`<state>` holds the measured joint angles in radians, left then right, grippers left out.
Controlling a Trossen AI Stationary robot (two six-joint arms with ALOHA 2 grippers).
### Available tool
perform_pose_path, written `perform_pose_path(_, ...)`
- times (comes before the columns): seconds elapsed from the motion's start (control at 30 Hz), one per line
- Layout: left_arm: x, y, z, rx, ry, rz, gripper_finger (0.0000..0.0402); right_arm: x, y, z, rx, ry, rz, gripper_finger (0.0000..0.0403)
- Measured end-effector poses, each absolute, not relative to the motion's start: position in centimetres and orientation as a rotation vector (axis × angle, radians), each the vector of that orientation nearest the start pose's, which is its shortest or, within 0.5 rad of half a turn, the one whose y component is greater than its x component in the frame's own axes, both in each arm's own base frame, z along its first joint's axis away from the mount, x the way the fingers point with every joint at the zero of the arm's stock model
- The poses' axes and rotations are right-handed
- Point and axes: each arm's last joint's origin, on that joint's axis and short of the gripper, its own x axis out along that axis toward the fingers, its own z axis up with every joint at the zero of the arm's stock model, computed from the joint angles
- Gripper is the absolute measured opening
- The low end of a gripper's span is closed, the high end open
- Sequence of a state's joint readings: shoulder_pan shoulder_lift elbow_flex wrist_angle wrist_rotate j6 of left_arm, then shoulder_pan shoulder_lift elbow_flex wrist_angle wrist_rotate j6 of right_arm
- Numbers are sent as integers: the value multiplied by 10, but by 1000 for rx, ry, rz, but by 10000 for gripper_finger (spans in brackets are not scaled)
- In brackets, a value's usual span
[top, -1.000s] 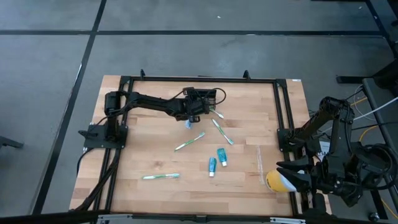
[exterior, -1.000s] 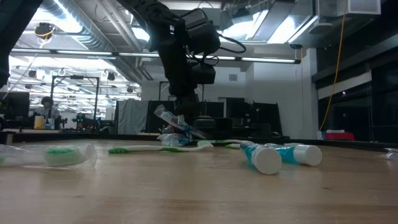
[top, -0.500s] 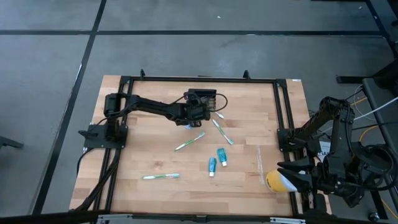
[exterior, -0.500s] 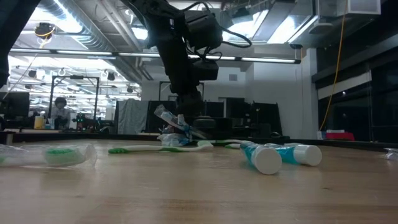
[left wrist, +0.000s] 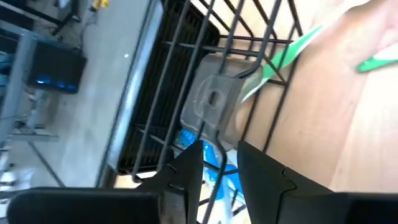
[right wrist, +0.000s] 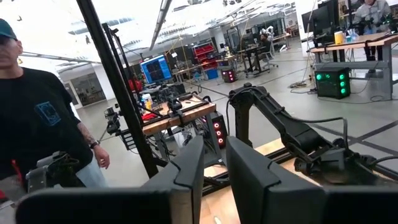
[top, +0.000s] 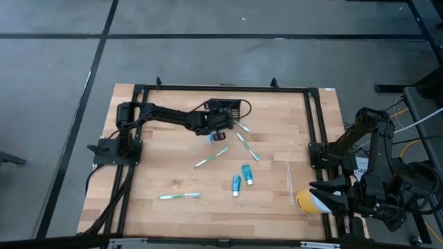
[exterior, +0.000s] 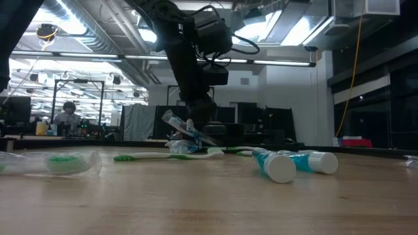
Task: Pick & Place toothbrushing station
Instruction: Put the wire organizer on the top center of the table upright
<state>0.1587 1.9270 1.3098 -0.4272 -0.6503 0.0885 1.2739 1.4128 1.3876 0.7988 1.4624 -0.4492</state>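
Observation:
The black wire-mesh holder (left wrist: 186, 74) fills the left wrist view; in the high view my left gripper (top: 220, 122) hides most of it, at the table's far middle. My left gripper (left wrist: 217, 152) points down, part open around one of the holder's wires. A blue-and-white tube (exterior: 175, 122) leans tilted beside the fingers, and blue shows through the mesh (left wrist: 208, 158). A green toothbrush (left wrist: 280, 59) lies behind the wires. My right gripper (top: 324, 196) waits at the near right corner, slightly open, beside a yellow cup (top: 306, 202). My left gripper has a single wire of the holder's wall (left wrist: 219, 140) between its two parted fingers. The fingers come from above, pointing down. Whether the holder is clear of the table, I cannot tell.
On the wood lie three green toothbrushes (top: 211, 158) (top: 248, 146) (top: 180, 196) and two teal tubes (top: 236, 184) (top: 247, 174). A black frame rail (top: 221, 87) runs round the table. People show in the room beyond the table.
My left arm has swayed a little toward the table's right edge and partly back. Its fingers have stayed at the holder's wire, and the tube beside them has kept its tilt.

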Motion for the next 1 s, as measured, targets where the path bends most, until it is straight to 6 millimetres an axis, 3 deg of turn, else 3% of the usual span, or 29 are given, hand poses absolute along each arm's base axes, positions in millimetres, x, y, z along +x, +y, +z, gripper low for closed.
perform_pose_path(0.43, 379, 96, 176, 226, 1095, 684, 90, 108, 255, 467, 313, -112, -201, 70)
perform_pose_path(0.7, 379, 99, 177, 197, 1092, 658, 14, 108, 255, 467, 323, -113, -200, 70)
perform_pose_path(1.0, 380, 94, 177, 214, 1096, 657, 5, 108, 256, 468, 325, -119, -191, 70)
